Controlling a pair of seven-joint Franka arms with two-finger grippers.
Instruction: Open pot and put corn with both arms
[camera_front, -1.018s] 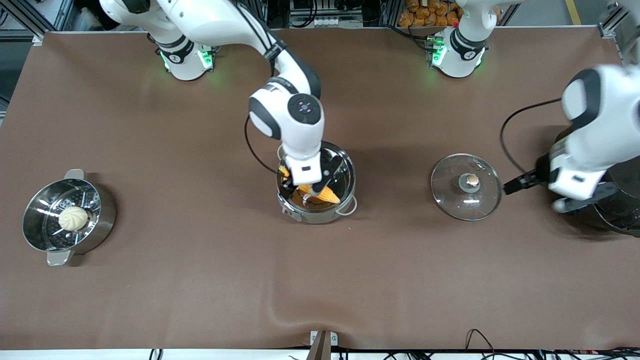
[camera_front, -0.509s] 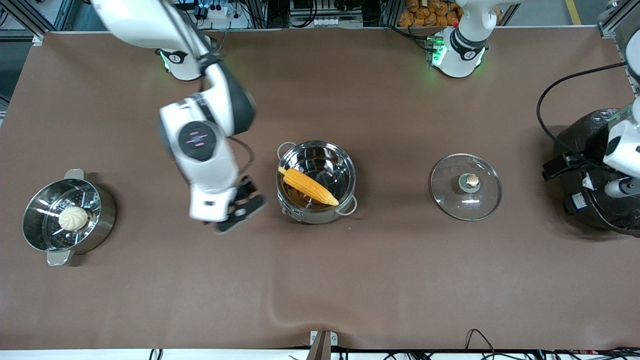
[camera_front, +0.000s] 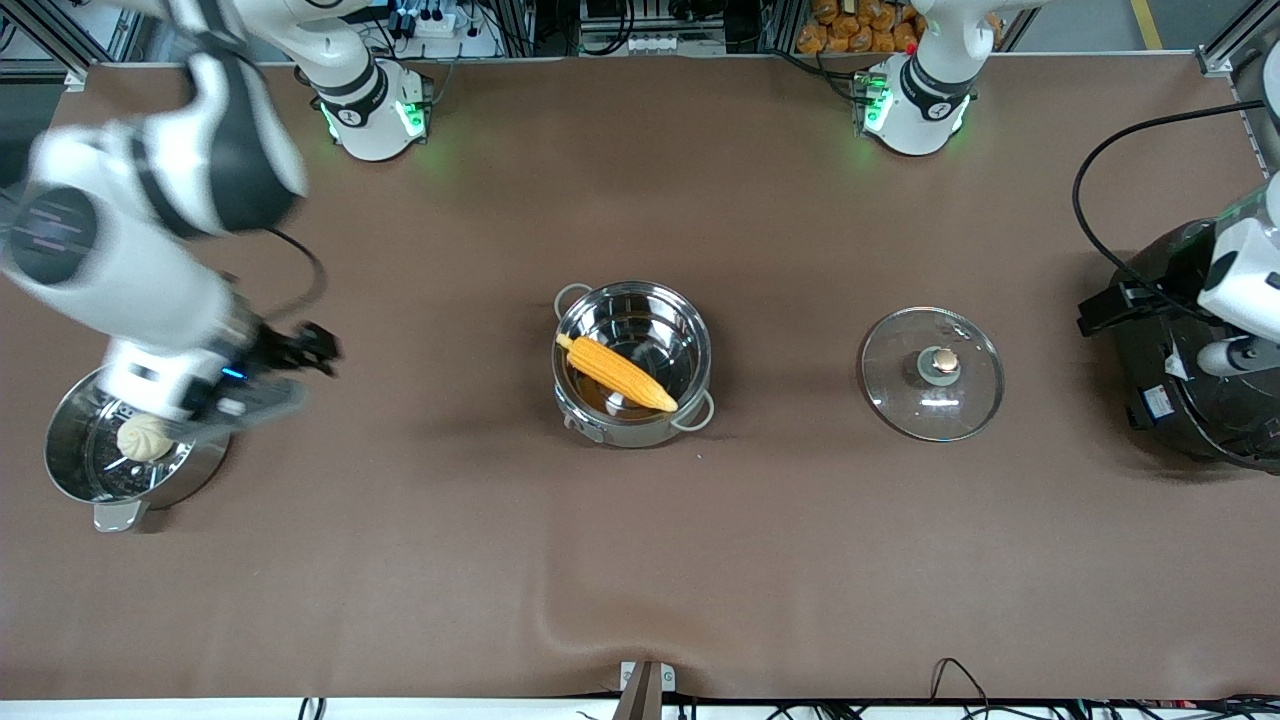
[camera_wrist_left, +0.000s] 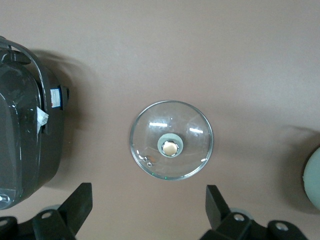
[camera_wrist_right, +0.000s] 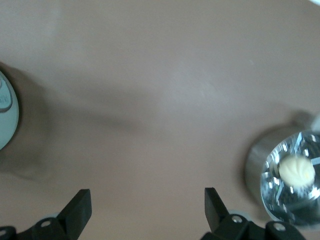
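Front view: the corn (camera_front: 620, 373) is seen lying aslant inside the pot (camera_front: 690, 330) at frame centre, so the task is judged done; the lid (camera_front: 932, 373) is set flat on the table at centre right, off the pot; the right gripper (camera_front: 268, 378) is held released, empty, over the steamer pot (camera_front: 70, 470) with its bun (camera_front: 146, 437) at lower left.

Left wrist view: the left gripper (camera_wrist_left: 149, 212) is shown spread, empty, above the lid, beside the black cooker (camera_wrist_left: 25, 150).

Right wrist view: parted fingers (camera_wrist_right: 78, 206) are seen over bare table.
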